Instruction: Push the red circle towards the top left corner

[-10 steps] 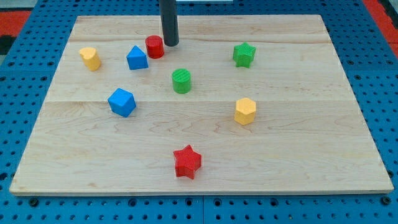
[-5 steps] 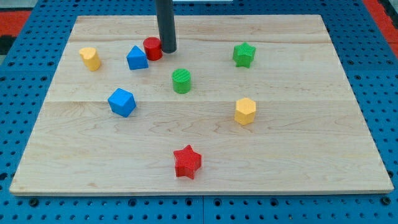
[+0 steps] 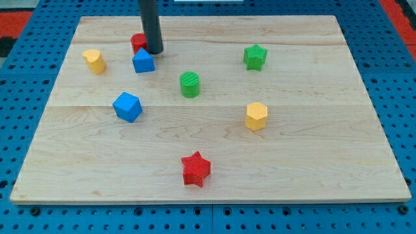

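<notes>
The red circle (image 3: 138, 42) lies near the view's top, left of centre, partly hidden behind the dark rod. My tip (image 3: 154, 51) rests against its right side, just above and right of a blue triangular block (image 3: 143, 60). The board's top left corner (image 3: 82, 19) lies further up and to the left of the red circle.
A yellow block (image 3: 95, 61) sits at the left. A blue cube (image 3: 127, 106) and a green cylinder (image 3: 190, 84) are in the middle. A green star (image 3: 255, 56), a yellow hexagon (image 3: 256, 116) and a red star (image 3: 195, 169) lie on the wooden board (image 3: 312, 162).
My tip has moved left and slightly up, pushing the red circle up and left past the top of the blue triangular block. The other blocks have not moved.
</notes>
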